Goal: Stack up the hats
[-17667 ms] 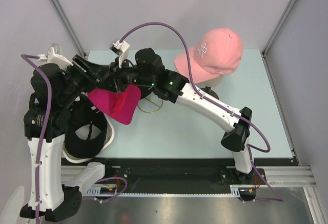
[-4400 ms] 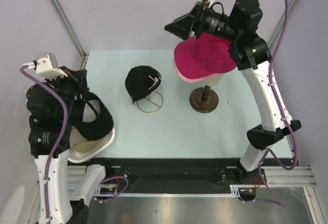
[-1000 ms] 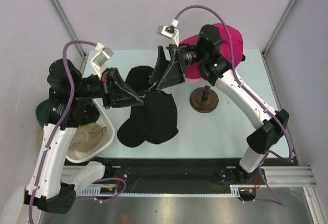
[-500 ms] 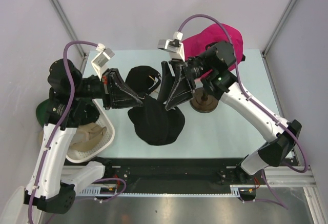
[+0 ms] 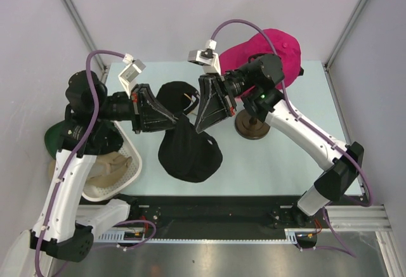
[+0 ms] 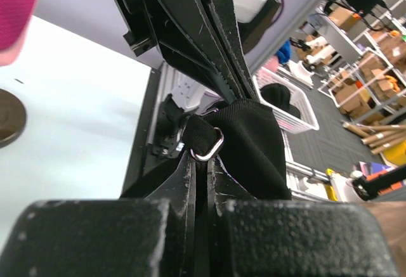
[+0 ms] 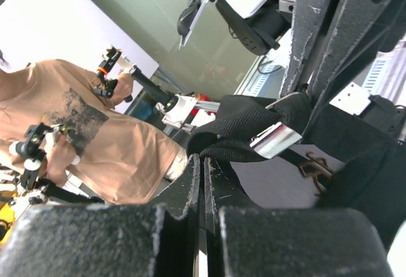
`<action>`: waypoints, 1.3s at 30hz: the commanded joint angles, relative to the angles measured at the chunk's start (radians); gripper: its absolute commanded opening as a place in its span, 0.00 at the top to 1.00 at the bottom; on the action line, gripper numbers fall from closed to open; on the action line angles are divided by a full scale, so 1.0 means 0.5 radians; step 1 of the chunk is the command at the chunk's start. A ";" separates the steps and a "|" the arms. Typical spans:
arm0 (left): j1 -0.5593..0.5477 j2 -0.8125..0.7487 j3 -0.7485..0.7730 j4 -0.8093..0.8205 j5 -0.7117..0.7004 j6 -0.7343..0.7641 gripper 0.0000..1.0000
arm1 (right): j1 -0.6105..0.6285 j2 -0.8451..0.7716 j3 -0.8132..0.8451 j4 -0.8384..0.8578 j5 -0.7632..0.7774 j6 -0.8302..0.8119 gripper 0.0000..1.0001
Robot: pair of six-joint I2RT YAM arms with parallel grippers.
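At the middle of the top view, a black cap (image 5: pixel 190 153) hangs above the pale tabletop (image 5: pixel 285 163), pinched between both arms. The left gripper (image 5: pixel 179 122) has its jaws clamped on the cap's back strap (image 6: pixel 198 131) beside a metal ring, and the right gripper (image 5: pixel 197 127) has its jaws squeezed tight on the same cap. A magenta cap (image 5: pixel 269 45) sits at upper right.

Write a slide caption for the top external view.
Left pincer and right pincer jointly grip a black cap; a magenta cap tops the stand.

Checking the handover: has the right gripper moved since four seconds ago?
Yes. The right gripper moved from beyond the round stand base to its left, now shut on the hanging black cap.
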 commanded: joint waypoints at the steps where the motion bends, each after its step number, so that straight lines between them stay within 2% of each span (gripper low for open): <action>1: 0.013 0.041 0.075 0.015 -0.280 0.150 1.00 | -0.088 -0.077 0.125 0.112 -0.002 0.052 1.00; 4: 0.037 0.062 0.084 0.104 -0.305 0.153 1.00 | -0.134 -0.095 0.220 -0.047 0.054 -0.049 1.00; 7: 0.040 0.099 0.117 0.147 -0.336 0.174 1.00 | -0.146 -0.105 0.325 -0.445 0.118 -0.371 1.00; 8: 0.040 0.117 0.136 0.141 -0.360 0.184 1.00 | -0.137 -0.105 0.379 -0.692 0.133 -0.563 1.00; 11: 0.040 0.139 0.148 0.144 -0.388 0.211 0.99 | -0.131 -0.108 0.444 -0.967 0.234 -0.767 1.00; 12: 0.040 0.142 0.148 0.147 -0.409 0.214 0.91 | -0.137 -0.102 0.475 -1.025 0.262 -0.804 1.00; 14: 0.040 0.130 0.133 0.181 -0.446 0.214 0.82 | -0.146 -0.089 0.539 -1.234 0.348 -0.969 1.00; 15: 0.040 0.121 0.118 0.209 -0.483 0.211 0.55 | -0.149 -0.083 0.625 -1.323 0.385 -1.043 1.00; 16: 0.040 0.112 0.099 0.236 -0.510 0.208 0.46 | -0.152 -0.077 0.665 -1.472 0.461 -1.107 1.00; 17: 0.040 0.102 0.069 0.273 -0.550 0.208 0.42 | -0.156 -0.065 0.708 -1.535 0.492 -1.160 1.00; 18: 0.049 0.087 0.062 0.282 -0.611 0.211 0.30 | -0.171 -0.056 0.775 -1.581 0.523 -1.248 1.00; 20: 0.068 0.075 0.053 0.283 -0.648 0.227 0.23 | -0.198 -0.049 0.809 -1.658 0.606 -1.289 1.00; 22: 0.138 0.047 0.047 0.261 -0.707 0.236 0.10 | -0.250 -0.059 0.800 -1.628 0.670 -1.283 1.00; 24: 0.257 0.029 0.038 0.237 -0.725 0.248 0.01 | -0.296 -0.062 0.800 -1.597 0.704 -1.268 1.00; 27: 0.438 -0.026 0.001 0.221 -0.738 0.248 0.00 | -0.321 -0.053 0.797 -1.486 0.762 -1.182 1.00; 34: 0.559 -0.091 0.019 0.047 -1.154 0.328 0.00 | -0.346 0.054 0.840 -1.287 0.842 -1.068 1.00; 37: 0.635 -0.085 0.129 -0.073 -1.641 0.276 0.00 | -0.370 0.137 0.963 -1.177 0.913 -1.004 1.00; 38: 0.639 -0.091 0.142 -0.095 -1.943 0.236 0.00 | -0.395 0.159 1.005 -1.158 0.940 -0.970 1.00; 39: 0.642 -0.100 0.148 -0.107 -2.031 0.215 0.00 | -0.413 0.174 1.064 -1.082 0.971 -0.943 1.00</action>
